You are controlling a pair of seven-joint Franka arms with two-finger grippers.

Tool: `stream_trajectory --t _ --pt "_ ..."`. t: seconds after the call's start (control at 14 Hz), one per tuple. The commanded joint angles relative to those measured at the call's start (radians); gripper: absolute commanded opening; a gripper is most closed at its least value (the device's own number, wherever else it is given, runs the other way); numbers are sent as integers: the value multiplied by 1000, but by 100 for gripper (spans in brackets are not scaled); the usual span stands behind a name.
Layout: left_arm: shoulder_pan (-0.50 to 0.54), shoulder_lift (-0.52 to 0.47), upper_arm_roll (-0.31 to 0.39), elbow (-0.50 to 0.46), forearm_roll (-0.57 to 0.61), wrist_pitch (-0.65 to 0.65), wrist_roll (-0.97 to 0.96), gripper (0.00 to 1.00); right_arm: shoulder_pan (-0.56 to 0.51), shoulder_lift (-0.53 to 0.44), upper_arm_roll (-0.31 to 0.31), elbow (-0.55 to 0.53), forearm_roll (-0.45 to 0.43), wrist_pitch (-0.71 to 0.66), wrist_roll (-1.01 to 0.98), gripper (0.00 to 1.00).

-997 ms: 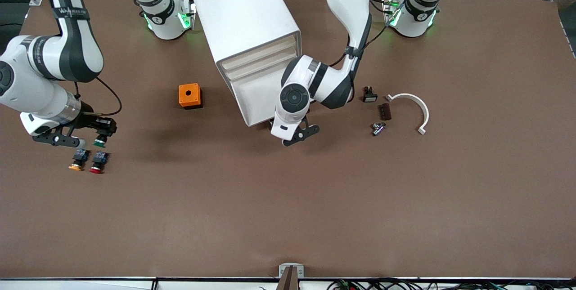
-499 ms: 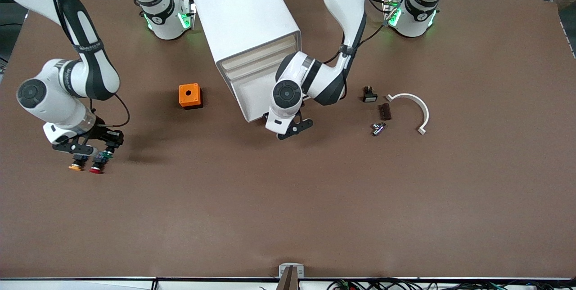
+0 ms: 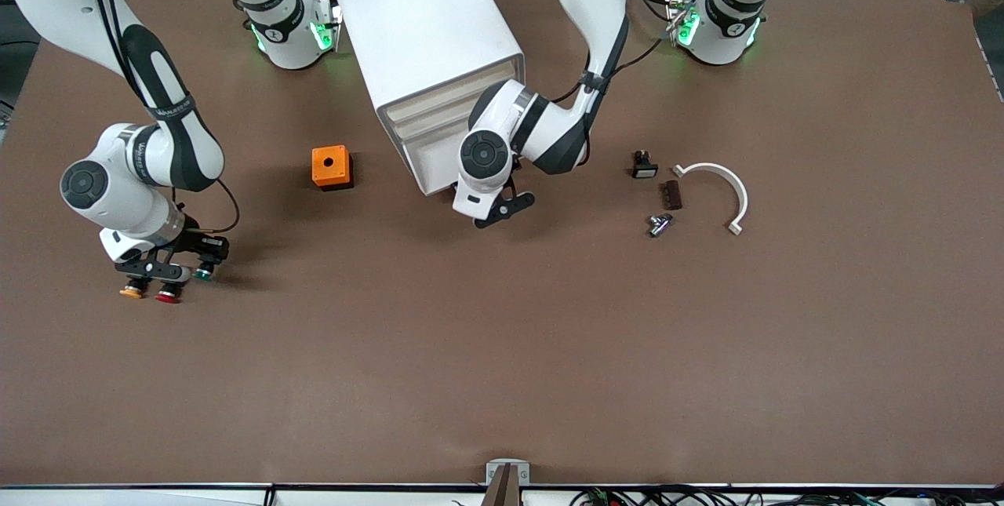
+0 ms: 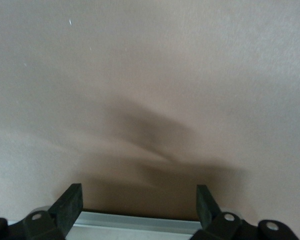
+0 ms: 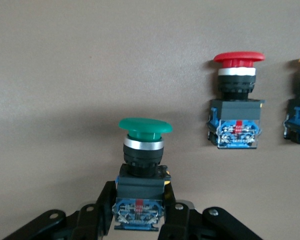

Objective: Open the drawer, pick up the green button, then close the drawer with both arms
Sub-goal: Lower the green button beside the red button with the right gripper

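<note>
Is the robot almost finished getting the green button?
Nearly. The right gripper is shut on the green button, low over the table beside the red button and orange button. The left gripper, open, is at the front of the white drawer cabinet. Left: releasing the button; whether the drawer is fully shut is unclear.

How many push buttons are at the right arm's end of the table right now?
3: the green button in the right end effector, the red-capped button beside it, the orange-capped button beside the red.
</note>
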Motion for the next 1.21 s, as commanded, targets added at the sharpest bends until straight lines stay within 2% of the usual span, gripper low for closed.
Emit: stream_trajectory --t 0.0,0.57,1.14 --pt "2 -27 -27 -15 6 -15 -39 100 -24 35 19 52 -11 -15 7 0" --pt "10 -29 -115 -13 1 -44 -46 100 -26 93 19 127 -6 -15 9 0" --pt "10 -29 -139 -13 -59 -44 -71 100 -26 144 19 182 3 -15 10 0"
